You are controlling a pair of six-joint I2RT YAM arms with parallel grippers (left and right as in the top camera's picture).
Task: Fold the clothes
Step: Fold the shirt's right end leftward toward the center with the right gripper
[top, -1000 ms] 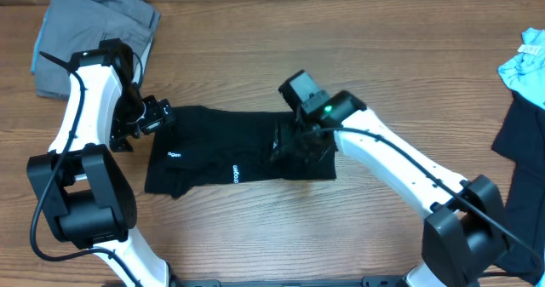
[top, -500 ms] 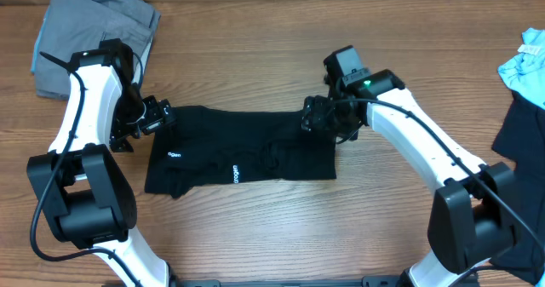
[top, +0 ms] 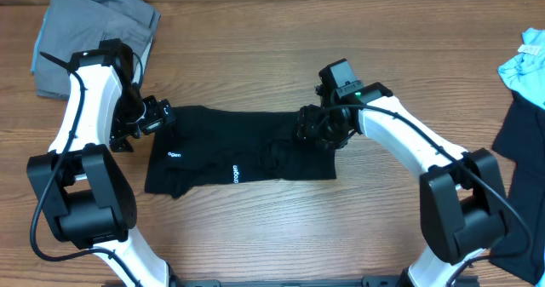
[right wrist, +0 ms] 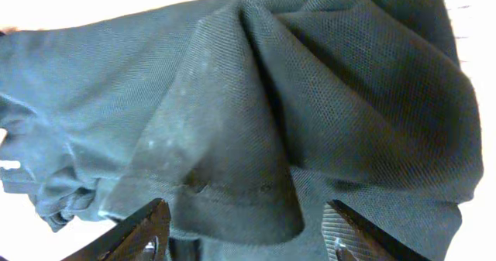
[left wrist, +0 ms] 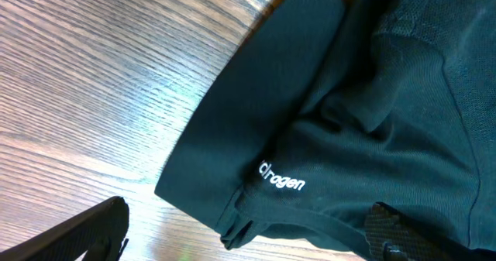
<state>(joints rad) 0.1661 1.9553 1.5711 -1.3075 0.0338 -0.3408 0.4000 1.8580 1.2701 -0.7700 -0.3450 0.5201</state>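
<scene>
The clothes in play are a black shirt (top: 247, 155) with small white logo prints, lying as a flat folded strip on the wooden table. My left gripper (top: 146, 121) hovers at the shirt's left end, open. In the left wrist view the shirt (left wrist: 372, 98) fills the right side, and its folded corner lies between the wide-apart fingers of that gripper (left wrist: 244, 234). My right gripper (top: 317, 127) sits low over the shirt's upper right corner. Its fingers (right wrist: 143, 230) straddle a raised fold of the black fabric (right wrist: 310, 98), and the gripper (right wrist: 248, 230) is open.
A grey garment (top: 94, 31) lies at the back left corner. At the right edge are a light blue garment (top: 528, 66) and a dark one (top: 519, 134). Bare wooden table (top: 255, 236) stretches in front of the shirt.
My right gripper left the shirt's middle-right, swung to its upper right corner, then settled down onto the fabric there with its jaws a little narrower. The left arm has not moved.
</scene>
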